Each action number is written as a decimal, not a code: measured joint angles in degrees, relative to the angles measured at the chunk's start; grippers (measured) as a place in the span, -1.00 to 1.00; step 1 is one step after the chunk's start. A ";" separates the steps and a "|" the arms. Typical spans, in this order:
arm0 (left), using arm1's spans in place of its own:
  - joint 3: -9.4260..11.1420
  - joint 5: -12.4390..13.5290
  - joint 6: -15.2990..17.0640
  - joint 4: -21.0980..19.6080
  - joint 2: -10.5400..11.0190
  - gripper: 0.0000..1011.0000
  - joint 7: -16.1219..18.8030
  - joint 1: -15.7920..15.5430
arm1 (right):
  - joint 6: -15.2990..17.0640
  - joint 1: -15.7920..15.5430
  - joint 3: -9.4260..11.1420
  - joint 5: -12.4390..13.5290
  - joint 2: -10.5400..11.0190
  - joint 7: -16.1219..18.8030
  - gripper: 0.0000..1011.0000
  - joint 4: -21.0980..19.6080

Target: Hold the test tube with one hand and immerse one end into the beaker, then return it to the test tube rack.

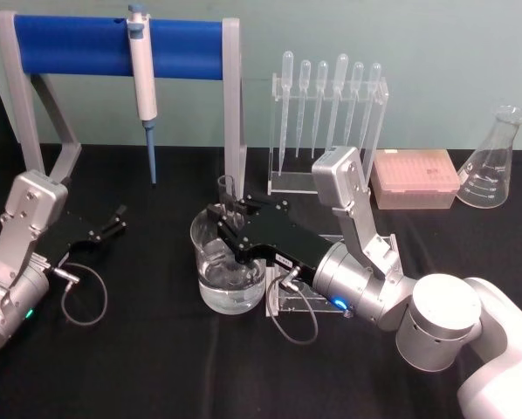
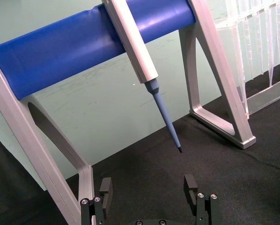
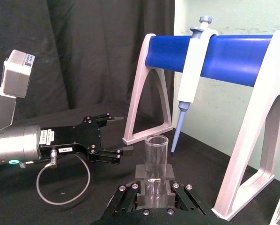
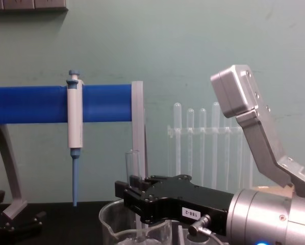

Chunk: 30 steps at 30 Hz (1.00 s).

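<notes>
The clear test tube [image 1: 228, 194] stands upright between the fingers of my right gripper [image 1: 229, 223], which is shut on it. The gripper hovers over the rim of the glass beaker [image 1: 226, 284], which holds some clear liquid. In the chest view the test tube [image 4: 132, 166] passes down through the right gripper [image 4: 129, 196] into the beaker [image 4: 111, 219]; whether its tip touches the liquid I cannot tell. The right wrist view shows the test tube [image 3: 156, 157] clamped below its open top. My left gripper [image 1: 113, 223] rests open at the table's left, seen also as the left gripper [image 2: 148, 187].
A white and blue pipettor [image 1: 143, 87] hangs from a blue-barred stand [image 1: 86, 48] at the back. Behind the beaker are a clear rack of plastic pipettes [image 1: 331, 113], a pink tip box [image 1: 415, 179] and a conical flask [image 1: 497, 161]. A clear holder [image 1: 287, 301] sits beside the beaker.
</notes>
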 joint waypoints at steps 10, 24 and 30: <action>0.00 0.00 0.00 0.00 0.00 0.98 0.00 0.00 | 0.00 0.00 0.00 0.00 0.00 0.00 -0.55 0.00; 0.00 0.00 0.00 0.00 0.00 0.98 0.00 0.00 | 0.00 0.00 0.00 0.00 0.00 0.00 -0.55 0.00; 0.00 0.00 0.00 0.00 0.00 0.98 0.00 0.00 | 0.00 0.00 0.00 0.00 0.00 0.00 -0.55 0.00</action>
